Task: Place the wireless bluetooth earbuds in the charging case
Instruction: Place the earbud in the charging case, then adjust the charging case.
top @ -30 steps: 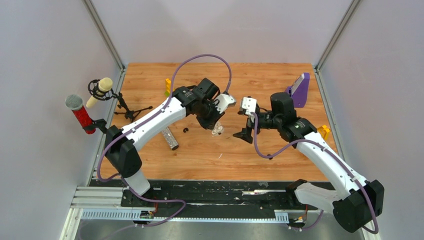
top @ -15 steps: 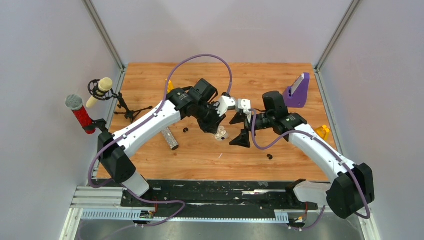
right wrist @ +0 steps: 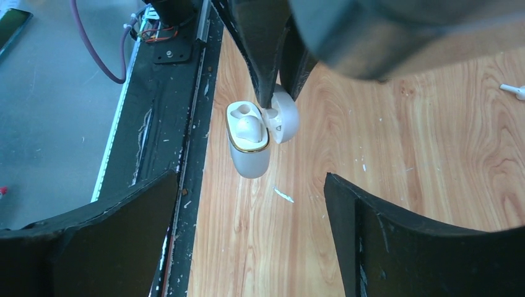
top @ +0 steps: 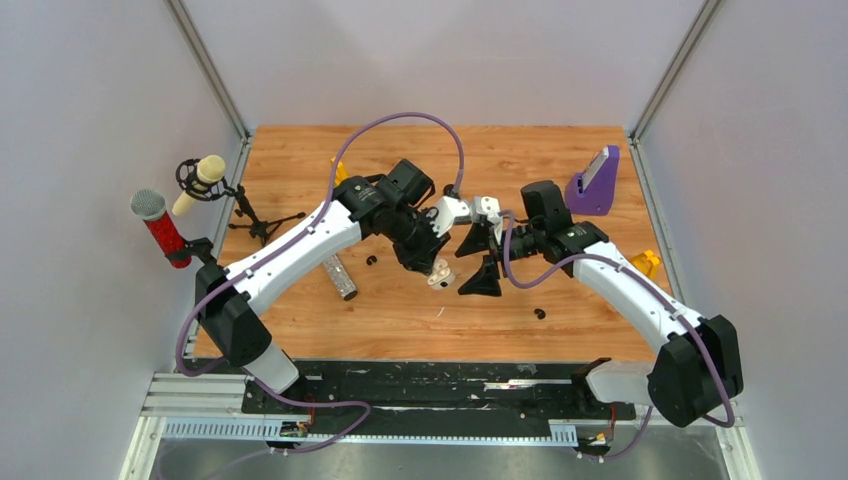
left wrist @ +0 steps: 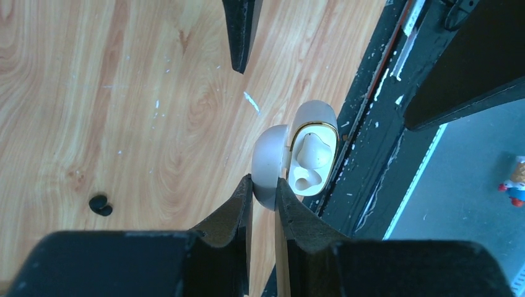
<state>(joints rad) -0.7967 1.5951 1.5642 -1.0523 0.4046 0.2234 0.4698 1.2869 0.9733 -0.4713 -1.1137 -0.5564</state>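
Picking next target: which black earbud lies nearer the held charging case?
The black earbud just left of the charging case, which the left tool holds. The other black earbud lies farther off, near the right arm.

On the wooden table [top: 540, 150], a silver mesh cylinder [top: 340, 276] lies left of centre, and a thin white sliver [top: 439, 312] lies nearer the black rail [top: 450, 385]. A cream microphone [top: 203, 178] sits on a small tripod [top: 262, 222] at the left edge, with a red microphone [top: 160, 225] just beside it. A purple wedge [top: 598, 180], perhaps a stand, sits at the far right, and a yellow block [top: 336, 172] stands towards the back
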